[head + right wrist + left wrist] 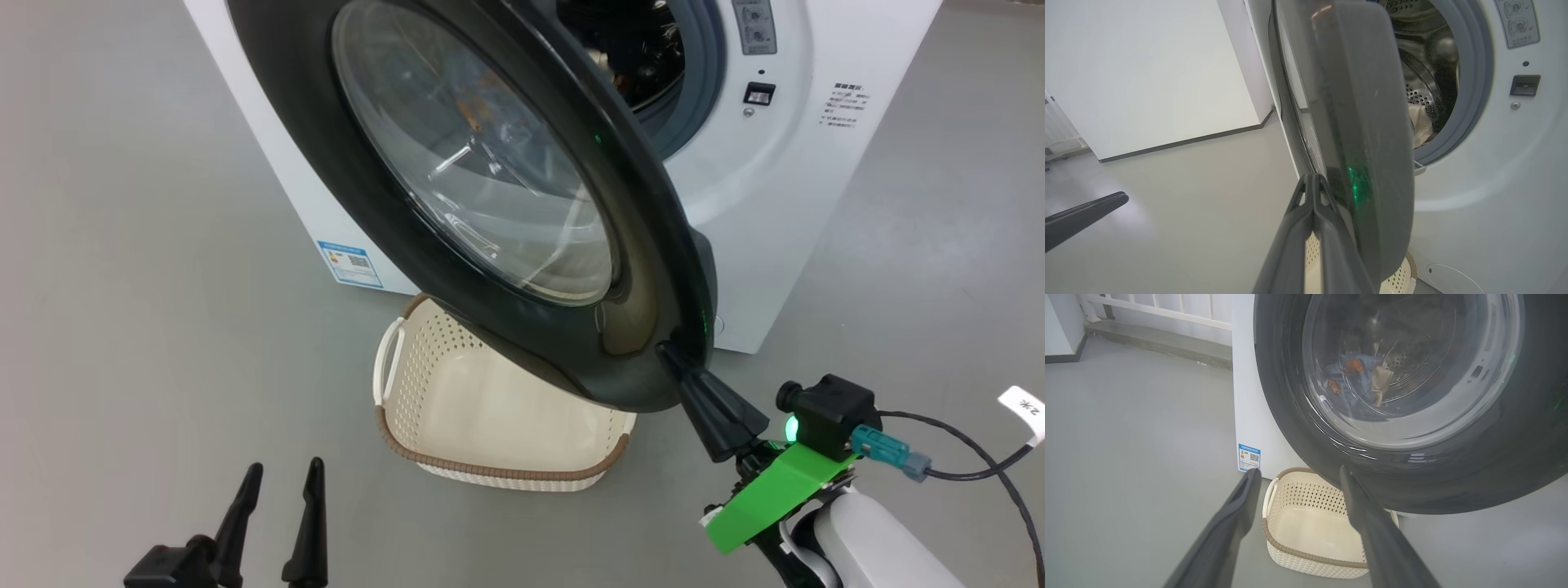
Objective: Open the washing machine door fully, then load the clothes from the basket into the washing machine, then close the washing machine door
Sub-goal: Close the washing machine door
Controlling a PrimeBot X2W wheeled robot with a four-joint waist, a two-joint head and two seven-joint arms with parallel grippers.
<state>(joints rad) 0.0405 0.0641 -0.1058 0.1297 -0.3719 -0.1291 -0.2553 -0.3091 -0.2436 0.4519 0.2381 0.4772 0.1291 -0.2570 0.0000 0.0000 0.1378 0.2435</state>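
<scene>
Door (473, 163) stands half open over the basket (490, 469). Right gripper (669, 353) touches its near edge, fingers pinched together, holding nothing. Left gripper (282, 474) is spread and empty, with bare floor (122, 286) all round. Left wrist view shows more: clothes (1357, 379) inside the washer (1245, 396).

Ahead of your dark-fingered left gripper (285, 463), the basket (506, 471) is cream-white, dotted with rows of holes, with a brown woven-look rim. At the tips of your right gripper (671, 355), the washing machine door (473, 171) is glossy black around clear glass. Beyond those fingers the washing machine (775, 204) is white and its label sticker (349, 263) blue. The clothes (1349, 381) are blue with orange prints, one piece beige.
</scene>
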